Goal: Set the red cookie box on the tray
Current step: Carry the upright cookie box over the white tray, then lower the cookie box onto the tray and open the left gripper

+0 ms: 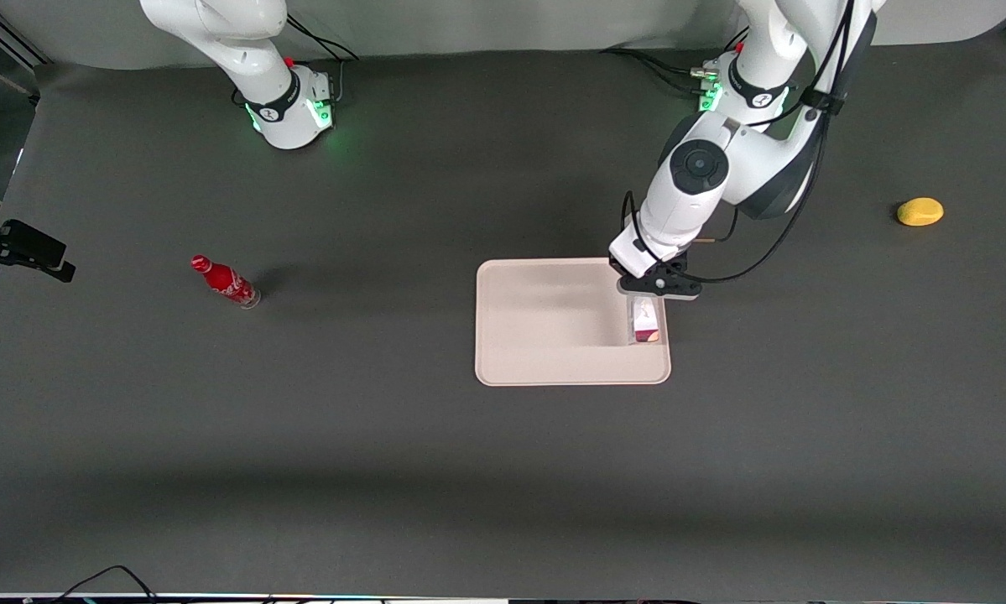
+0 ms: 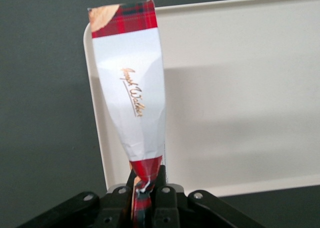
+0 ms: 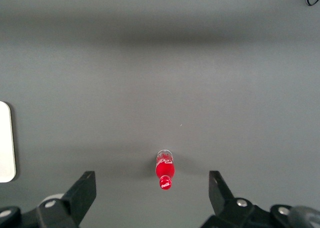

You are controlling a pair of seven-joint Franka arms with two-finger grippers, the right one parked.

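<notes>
The red cookie box (image 2: 131, 97), white with red tartan ends and gold script, hangs lengthwise from my left gripper (image 2: 146, 180), whose fingers are shut on its crumpled tartan end. In the front view the gripper (image 1: 638, 275) sits over the tray's edge nearest the working arm, and the box (image 1: 644, 323) shows just beneath it, above the tray surface. The tray (image 1: 553, 335) is a pale pinkish-cream rectangle with a low rim, lying mid-table; its rim (image 2: 240, 188) also appears in the left wrist view. Whether the box's lower end touches the tray I cannot tell.
A small red soda bottle (image 1: 225, 281) lies toward the parked arm's end of the table, also seen as the bottle (image 3: 165, 172). A yellow lemon-like object (image 1: 919, 211) rests toward the working arm's end. Dark grey mat (image 1: 503, 470) covers the table.
</notes>
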